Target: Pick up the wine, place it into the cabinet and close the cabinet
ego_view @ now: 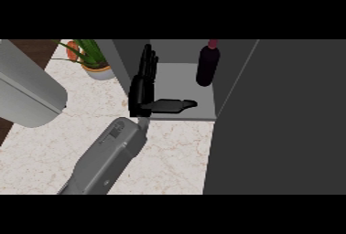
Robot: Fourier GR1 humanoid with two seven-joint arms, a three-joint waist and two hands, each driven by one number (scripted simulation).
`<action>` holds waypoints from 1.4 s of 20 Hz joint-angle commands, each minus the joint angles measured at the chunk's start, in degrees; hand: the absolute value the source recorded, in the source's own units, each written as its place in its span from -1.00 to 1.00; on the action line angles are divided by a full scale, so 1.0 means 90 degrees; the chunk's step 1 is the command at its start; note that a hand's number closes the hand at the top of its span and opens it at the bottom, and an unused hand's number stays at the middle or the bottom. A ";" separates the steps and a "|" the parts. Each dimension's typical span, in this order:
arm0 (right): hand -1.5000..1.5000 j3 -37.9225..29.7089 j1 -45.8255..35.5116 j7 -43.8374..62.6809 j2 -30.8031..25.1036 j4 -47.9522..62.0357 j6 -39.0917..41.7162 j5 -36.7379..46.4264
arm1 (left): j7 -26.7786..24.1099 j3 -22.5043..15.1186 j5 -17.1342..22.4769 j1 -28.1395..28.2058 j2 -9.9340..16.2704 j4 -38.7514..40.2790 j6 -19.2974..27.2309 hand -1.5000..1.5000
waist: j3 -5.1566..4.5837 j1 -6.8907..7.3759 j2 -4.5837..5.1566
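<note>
The wine (208,66), a dark bottle with a red cap, stands upright on the floor of the open cabinet (177,77), toward its right side. My left hand (143,87) is inside the cabinet to the left of the bottle. Its fingers are straight and point toward the back, and its thumb sticks out to the right. A clear gap separates the hand from the bottle, and the hand holds nothing. The cabinet door (283,119), a wide dark grey panel, stands open at the right. My right hand does not show.
A potted plant (91,57) stands on the marble counter (47,155), just left of the cabinet. A large light grey rounded shape (27,91), probably an object standing on the counter, fills the upper left. The counter's dark edge runs along the far left.
</note>
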 commanded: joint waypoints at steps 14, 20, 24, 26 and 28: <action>1.00 -0.0066 0.0018 0.0886 -0.0556 -0.1291 0.0156 -0.0553 | 0.0179 -0.1442 -0.0770 0.3717 0.0761 -0.4324 0.0611 -1.00 | -0.0001 -0.0074 0.0066; 1.00 0.1252 0.0218 0.1089 -0.1085 -0.1134 0.0975 -0.0619 | -0.0084 -0.1428 -0.0794 0.4563 0.1270 -0.4885 0.0509 -1.00 | -0.0011 -0.0025 0.0049; 1.00 0.2233 0.0204 0.1053 -0.0904 -0.1142 0.1031 -0.0230 | 0.0100 -0.1178 -0.0669 0.4888 0.1832 -0.5623 0.0274 -1.00 | -0.0010 -0.0067 0.0045; 1.00 0.2477 -0.0270 0.1470 -0.0704 -0.1228 0.0866 -0.0011 | 0.0165 -0.0771 -0.0407 0.4877 0.1999 -0.5582 0.0082 -1.00 | -0.0022 -0.0057 0.0061; 1.00 0.2645 -0.0078 0.1257 -0.0750 -0.1207 0.0907 0.0114 | -0.0084 -0.0832 -0.0454 0.5586 0.2365 -0.5984 -0.0065 -1.00 | -0.0014 -0.0058 0.0027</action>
